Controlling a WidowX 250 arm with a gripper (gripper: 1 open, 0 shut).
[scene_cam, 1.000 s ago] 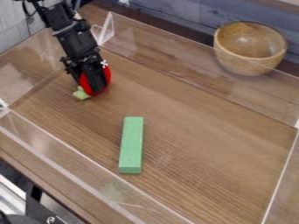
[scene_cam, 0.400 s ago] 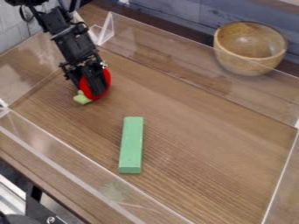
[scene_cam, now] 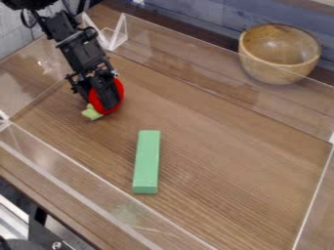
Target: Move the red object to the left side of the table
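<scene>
The arm reaches in from the upper left and its gripper (scene_cam: 100,94) is closed on the red object (scene_cam: 104,95), the 2 black fingers (scene_cam: 89,82) clamped against its sides so that the round fruit bulges out between and below them. The object sits low, at or just above the worktop (scene_cam: 235,146), with its green leafy stem (scene_cam: 92,113) poking out underneath toward the near-left; whether the stem actually rests on the wood cannot be told from this view. The hand is tilted rather than plumb, which seems to suit a grip across the fruit's widest part while keeping the leaf clear of the fingers. The object is already well over on the left part of the worktop, near the clear acrylic wall (scene_cam: 39,54) that edges that side, so the carrying looks largely done and the step in hand appears to be setting the fruit down. What remains, as a judgement, is to let go and lift away; a round toy may roll a little once freed, and the leafy stem may help stop it. The long green block (scene_cam: 147,161) lies flat near the middle, well apart from the gripper, and the wooden bowl (scene_cam: 278,54) stands outside the far right corner, neither in the way.
</scene>
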